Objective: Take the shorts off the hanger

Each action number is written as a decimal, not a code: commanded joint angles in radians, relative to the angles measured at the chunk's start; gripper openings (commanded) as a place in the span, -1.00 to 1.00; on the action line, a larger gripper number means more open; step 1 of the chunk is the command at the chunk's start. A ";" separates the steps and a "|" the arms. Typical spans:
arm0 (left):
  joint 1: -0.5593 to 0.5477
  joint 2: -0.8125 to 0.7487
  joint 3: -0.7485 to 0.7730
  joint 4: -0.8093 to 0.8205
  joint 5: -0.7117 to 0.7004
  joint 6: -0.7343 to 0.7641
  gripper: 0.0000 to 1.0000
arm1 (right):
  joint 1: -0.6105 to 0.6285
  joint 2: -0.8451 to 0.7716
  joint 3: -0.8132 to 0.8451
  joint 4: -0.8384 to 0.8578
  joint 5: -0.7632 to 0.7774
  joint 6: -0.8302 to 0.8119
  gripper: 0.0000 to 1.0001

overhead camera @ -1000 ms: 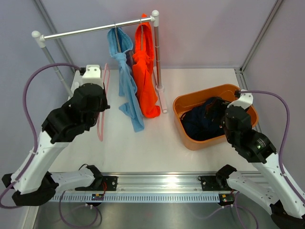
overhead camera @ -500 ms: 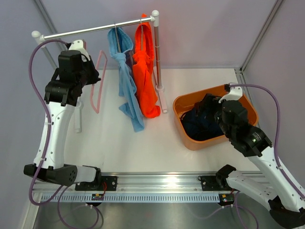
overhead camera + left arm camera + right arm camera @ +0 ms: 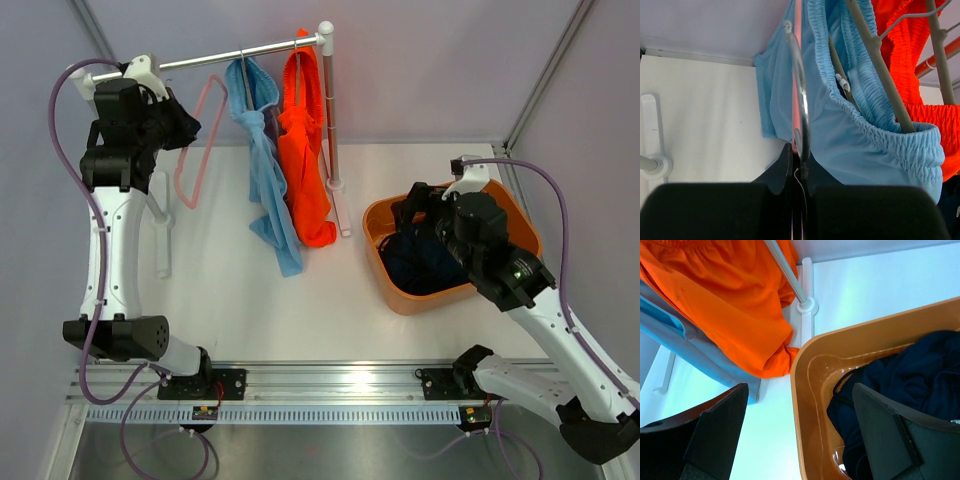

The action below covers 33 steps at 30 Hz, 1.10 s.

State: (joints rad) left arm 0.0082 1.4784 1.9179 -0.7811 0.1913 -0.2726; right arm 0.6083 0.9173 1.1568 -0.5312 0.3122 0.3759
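Note:
Light blue shorts (image 3: 268, 190) and bright orange shorts (image 3: 305, 170) hang side by side on hangers from the metal rail (image 3: 190, 62). Dark navy shorts (image 3: 420, 262) lie in the orange basket (image 3: 395, 295). My left gripper (image 3: 190, 125) is up by the rail's left part, shut on a bare pink hanger (image 3: 195, 150). In the left wrist view the hanger's metal hook (image 3: 801, 100) rises from the left gripper (image 3: 799, 155), just beside the light blue shorts (image 3: 865, 145). My right gripper (image 3: 799, 390) is open with nothing between its fingers. It hovers over the basket's (image 3: 810, 405) left rim, near the navy shorts (image 3: 900, 385).
The rack's right post (image 3: 330, 110) stands between the orange shorts and the basket. Its left post and foot (image 3: 163, 240) stand below my left arm. The enclosure's walls close in behind and on both sides.
My left arm has moved the pink hanger over to the rail's left part. My right gripper has moved from above the basket toward its left rim, still open.

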 commanded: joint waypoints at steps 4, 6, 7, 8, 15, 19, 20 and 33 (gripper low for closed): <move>0.027 -0.001 0.043 0.140 0.066 0.003 -1.00 | -0.002 0.025 0.027 0.106 -0.070 -0.034 0.88; 0.029 0.000 0.047 0.155 0.060 0.003 -1.00 | -0.002 0.032 0.021 0.122 -0.082 -0.038 0.88; 0.027 0.002 0.049 0.164 0.065 0.006 -1.00 | -0.002 0.040 0.020 0.128 -0.084 -0.043 0.88; 0.029 0.006 0.055 0.161 0.063 0.004 -1.00 | -0.001 0.043 0.017 0.132 -0.088 -0.046 0.87; 0.032 0.056 0.112 0.135 0.051 0.003 -1.00 | -0.002 0.089 0.004 0.180 -0.119 -0.061 0.88; 0.041 0.083 0.136 0.128 0.062 0.003 -1.00 | -0.002 0.106 -0.009 0.217 -0.140 -0.072 0.89; 0.042 0.098 0.153 0.120 0.060 0.003 -1.00 | -0.002 0.112 -0.008 0.220 -0.142 -0.072 0.89; 0.061 0.160 0.191 0.111 -0.032 -0.005 -1.00 | -0.002 0.187 -0.016 0.266 -0.228 -0.045 0.89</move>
State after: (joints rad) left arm 0.0547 1.6344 2.0727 -0.7162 0.1932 -0.2733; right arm 0.6083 1.1011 1.1435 -0.3115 0.1101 0.3294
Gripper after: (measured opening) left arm 0.035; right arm 0.939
